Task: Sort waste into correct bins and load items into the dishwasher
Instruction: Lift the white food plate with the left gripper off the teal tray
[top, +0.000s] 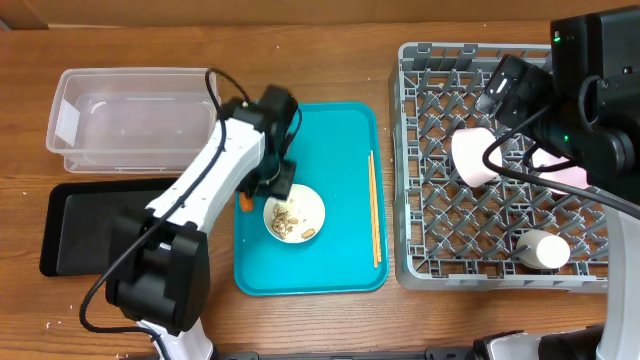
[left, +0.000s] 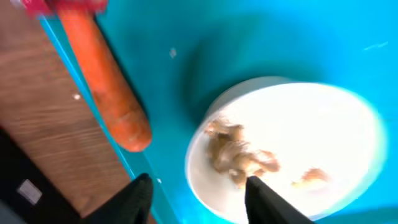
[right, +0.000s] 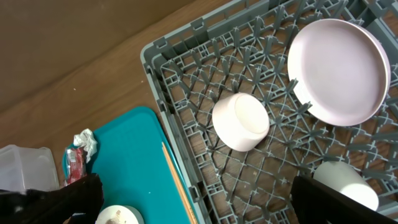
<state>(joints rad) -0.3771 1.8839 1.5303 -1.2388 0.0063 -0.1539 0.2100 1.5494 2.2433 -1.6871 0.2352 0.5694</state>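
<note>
**Claws apart, nothing held**

Left claw (left: 199, 199) hangs low over the teal tray (top: 340, 130) with its two fingers (left: 140, 196) partly spread. On my wrist feed one finger sits outside the small white bowl (left: 292, 143) and the other over its inside, with the near rim between them. I cannot tell whether they touch it, and I see nothing gripped. The bowl stands on the tray and holds the beige food scraps (left: 239, 152). The orange carrot stick (left: 109, 81) lies along the tray's left edge, just beside the bowl. A blurred bit of the red wrapper (left: 62, 5) shows past its far end.

Right claw (right: 196, 186) is above the grey dish rack (right: 180, 81), fingers spread wide and empty. In the rack I have the pale plate (right: 339, 71) among the pegs, a second white bowl (right: 241, 121) tipped on its side, and the white cup (right: 345, 183) lying on its side. The crumpled napkin (right: 86, 142) sits at the tray's far left corner beside the wrapper. Chopsticks (top: 373, 205) lie along the tray's right side. The clear tub (top: 130, 115) and the black tray (top: 90, 225) sit left of the teal tray.
</note>
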